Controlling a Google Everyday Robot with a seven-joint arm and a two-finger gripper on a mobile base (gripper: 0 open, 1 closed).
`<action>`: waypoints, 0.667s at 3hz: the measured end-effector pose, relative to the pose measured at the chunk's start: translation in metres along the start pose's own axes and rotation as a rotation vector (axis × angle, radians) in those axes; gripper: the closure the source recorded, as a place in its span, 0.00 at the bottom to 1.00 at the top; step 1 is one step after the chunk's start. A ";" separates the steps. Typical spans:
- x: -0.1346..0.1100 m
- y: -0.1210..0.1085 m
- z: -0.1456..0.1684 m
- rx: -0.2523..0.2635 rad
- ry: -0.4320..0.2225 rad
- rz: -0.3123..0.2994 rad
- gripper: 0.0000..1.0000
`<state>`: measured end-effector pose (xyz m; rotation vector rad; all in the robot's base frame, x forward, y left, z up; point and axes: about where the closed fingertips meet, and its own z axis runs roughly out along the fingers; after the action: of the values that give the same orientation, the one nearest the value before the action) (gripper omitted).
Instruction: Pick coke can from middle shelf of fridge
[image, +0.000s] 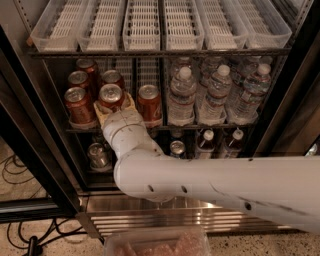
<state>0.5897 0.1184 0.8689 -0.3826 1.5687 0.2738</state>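
The fridge (30, 150) stands open in the camera view. Its middle shelf (200, 127) holds several red coke cans on the left and clear water bottles (181, 97) on the right. My gripper (114, 107) reaches in from below on the white arm (200, 177). It sits at the base of the front coke can (111, 96) in the second lane. That can stands upright between another coke can (78, 104) on its left and one (149, 102) on its right. The wrist hides the lower part of the can.
The top shelf carries bare white slotted lanes (145, 25). The lower shelf holds silver cans (97, 155) and small bottles (206, 140). The ribbed steel grille (165, 220) runs along the base. Cables (20, 170) lie on the floor at left. A clear bin (157, 245) sits at the bottom edge.
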 end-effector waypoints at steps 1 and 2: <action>-0.006 -0.012 -0.016 -0.038 0.046 -0.016 1.00; -0.017 -0.034 -0.035 -0.071 0.092 -0.057 1.00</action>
<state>0.5711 0.0745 0.8889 -0.5007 1.6387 0.2716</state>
